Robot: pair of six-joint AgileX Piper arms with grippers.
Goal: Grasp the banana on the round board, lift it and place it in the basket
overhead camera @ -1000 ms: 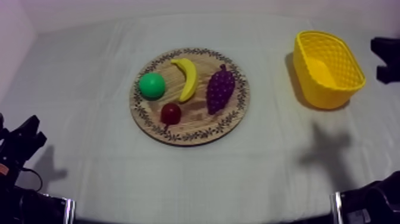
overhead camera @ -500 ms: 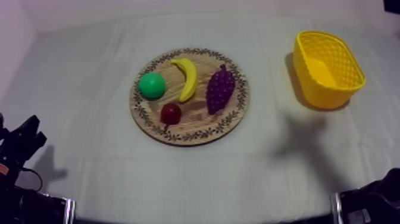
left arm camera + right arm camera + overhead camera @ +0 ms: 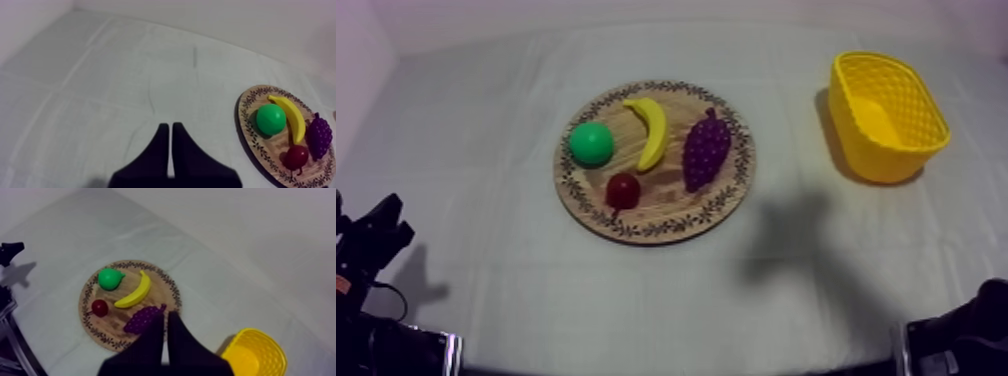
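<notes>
On the cloth-covered bench (image 3: 476,120) the banana (image 3: 651,130) lies on the wooden board (image 3: 666,198) (yellow basket (image 3: 886,155) well apart), my left gripper (image 3: 167,126) and right gripper (image 3: 166,314) both clenched empty.

Table (image 3: 486,120): wooden board (image 3: 658,207), yellow basket (image 3: 877,158)

obstacles: pear (image 3: 591,143), grapes (image 3: 705,150) flank banana (image 3: 650,130), both near; free: open cloth (image 3: 791,150), board (image 3: 661,203) to basket (image 3: 886,160)

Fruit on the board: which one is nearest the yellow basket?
The purple grapes, on the side of the board facing the basket. The banana, green pear and small red fruit lie farther off.
</notes>
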